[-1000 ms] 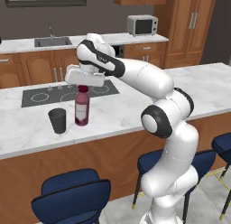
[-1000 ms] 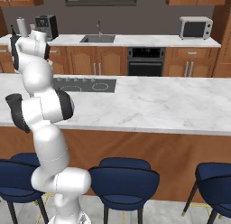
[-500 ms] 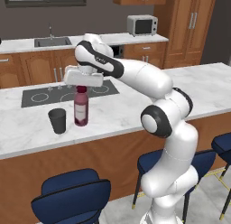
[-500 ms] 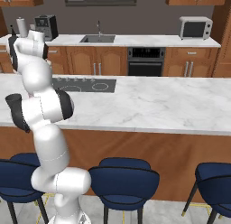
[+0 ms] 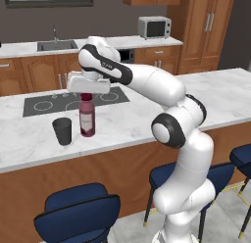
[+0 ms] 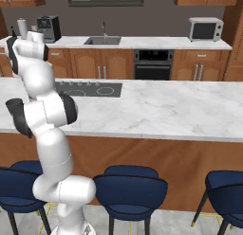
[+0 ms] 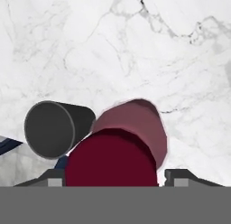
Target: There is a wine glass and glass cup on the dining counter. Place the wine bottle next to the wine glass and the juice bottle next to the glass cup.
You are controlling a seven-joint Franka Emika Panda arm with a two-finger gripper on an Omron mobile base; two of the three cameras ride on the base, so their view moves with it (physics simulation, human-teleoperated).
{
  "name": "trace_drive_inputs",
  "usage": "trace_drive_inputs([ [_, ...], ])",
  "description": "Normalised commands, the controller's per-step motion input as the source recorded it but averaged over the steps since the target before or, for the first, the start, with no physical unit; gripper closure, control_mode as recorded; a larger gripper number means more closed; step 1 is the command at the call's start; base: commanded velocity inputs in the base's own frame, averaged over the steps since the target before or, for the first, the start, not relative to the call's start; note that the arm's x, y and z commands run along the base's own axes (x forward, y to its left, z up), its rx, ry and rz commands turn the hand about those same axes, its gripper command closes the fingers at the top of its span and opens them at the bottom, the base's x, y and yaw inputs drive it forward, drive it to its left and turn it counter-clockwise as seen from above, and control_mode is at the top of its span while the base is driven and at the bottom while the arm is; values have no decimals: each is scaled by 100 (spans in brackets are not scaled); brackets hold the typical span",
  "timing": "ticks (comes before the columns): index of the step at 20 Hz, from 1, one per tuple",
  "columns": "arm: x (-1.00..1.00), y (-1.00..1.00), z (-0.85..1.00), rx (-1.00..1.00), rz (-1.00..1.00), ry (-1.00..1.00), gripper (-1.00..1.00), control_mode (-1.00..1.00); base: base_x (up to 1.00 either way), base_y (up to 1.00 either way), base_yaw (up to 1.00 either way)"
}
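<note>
Pincer: my pincer (image 5: 87, 91) hung right above the juice bottle's cap, with my white hand just over it. In the hand view the two fingertips (image 7: 180, 177) stood one on each side of the dark red cap, with a gap to it at least on the right one, so the pincer was open and I held nothing.
Juice bottle: the juice bottle (image 5: 87, 117) stood upright on the counter, full of magenta liquid, with a pale label.
Cup: the dark cup (image 5: 62, 131) stood upright just beside the bottle, on the left of it in the left base view. From above, in the hand view, the cup (image 7: 50, 128) and the bottle (image 7: 131, 128) looked very near; if they touched, I could not tell.
Counter: the white marble counter (image 5: 147, 114) carried both things, near its front edge. The grey cooktop (image 5: 49, 104) lay behind them.
Stools: dark blue stools (image 6: 129, 185) stood along the wooden front side of the counter.
</note>
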Motion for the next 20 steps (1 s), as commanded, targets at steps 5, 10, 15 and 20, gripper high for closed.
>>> trace_drive_inputs([
  [5,1,-1,-5,0,2,0,-100,-100,0,0,0],
  [10,0,-5,0,0,4,0,-100,-100,0,0,0],
  [15,-3,0,3,-2,5,-9,-100,-100,0,0,0],
  [20,-16,0,7,-3,2,-17,-100,-100,0,0,0],
])
